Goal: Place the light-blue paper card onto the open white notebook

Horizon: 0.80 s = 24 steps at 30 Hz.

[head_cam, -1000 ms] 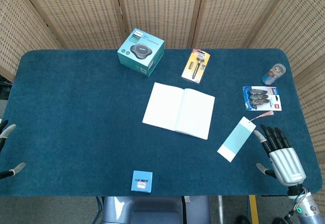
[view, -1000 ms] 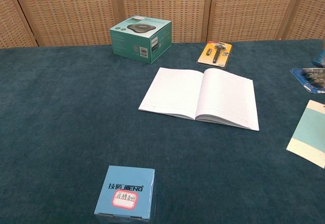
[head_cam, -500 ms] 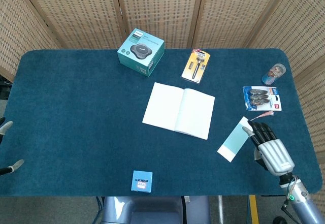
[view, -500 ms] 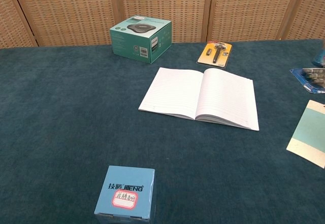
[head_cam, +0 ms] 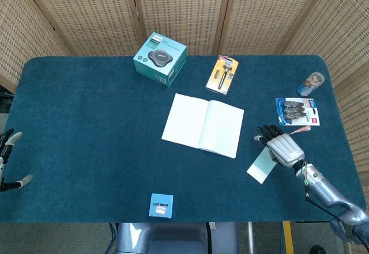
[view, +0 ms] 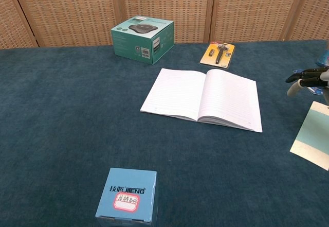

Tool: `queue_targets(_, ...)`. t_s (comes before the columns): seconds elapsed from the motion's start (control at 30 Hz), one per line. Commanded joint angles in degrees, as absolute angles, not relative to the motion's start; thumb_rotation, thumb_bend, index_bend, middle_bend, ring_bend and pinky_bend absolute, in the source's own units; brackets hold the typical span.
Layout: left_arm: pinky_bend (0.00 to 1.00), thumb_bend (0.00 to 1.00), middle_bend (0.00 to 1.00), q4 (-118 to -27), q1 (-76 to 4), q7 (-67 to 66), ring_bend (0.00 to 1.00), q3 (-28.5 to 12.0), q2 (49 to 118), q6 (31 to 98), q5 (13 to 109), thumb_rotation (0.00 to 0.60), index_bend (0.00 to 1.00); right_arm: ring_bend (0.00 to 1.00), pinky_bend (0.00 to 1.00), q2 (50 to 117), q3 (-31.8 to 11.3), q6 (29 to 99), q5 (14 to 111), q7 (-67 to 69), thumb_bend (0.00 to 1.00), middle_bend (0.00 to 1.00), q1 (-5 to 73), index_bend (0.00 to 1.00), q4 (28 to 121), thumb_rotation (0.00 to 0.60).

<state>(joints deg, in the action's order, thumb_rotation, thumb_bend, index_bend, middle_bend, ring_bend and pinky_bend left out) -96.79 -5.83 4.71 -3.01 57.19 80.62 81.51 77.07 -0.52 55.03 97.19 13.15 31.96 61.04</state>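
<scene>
Here we see the light-blue paper card (head_cam: 262, 163) flat on the surface (head_cam: 86, 121), right of the open white notebook (head_cam: 203, 124) and apart from it. Right hand (head_cam: 281, 146) hovers over the card's upper end, fingers (view: 303, 75) spread and holding nothing. Left hand (head_cam: 8, 162) sits far left of the notebook, fingers apart, empty.

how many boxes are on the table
2: the teal box at the far edge, left of the notebook, and the small blue box at the near edge.
</scene>
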Motion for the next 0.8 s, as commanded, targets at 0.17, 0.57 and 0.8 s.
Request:
queue_targets(0.17, 0.00, 0.00, 0.00, -97.0, -6.5, 3.3, 0.00, -3.2, 57.6, 79.3, 80.3, 0.600, 0.00, 0.00, 0.09, 80.7, 0.5, 51.7, 94.7, 11.6, 1.00, 0.08, 33.5, 0.21, 54.1, 0.600)
queue_targets(0.57, 0.00, 0.00, 0.00, -97.6, -6.8, 1.5, 0.00, -2.9, 58.1, 79.0, 80.7, 0.600, 0.00, 0.00, 0.09, 82.7, 1.4, 50.1, 92.9, 9.0, 1.00, 0.06, 33.8, 0.21, 49.7, 0.600)
queue_targets(0.8, 0.00, 0.00, 0.00, -97.7, -6.7, 1.3, 0.00, -2.7, 58.2, 79.5, 81.2, 0.600, 0.00, 0.00, 0.09, 83.7, 1.6, 49.6, 91.6, 7.3, 1.00, 0.06, 33.7, 0.21, 47.8, 0.600)
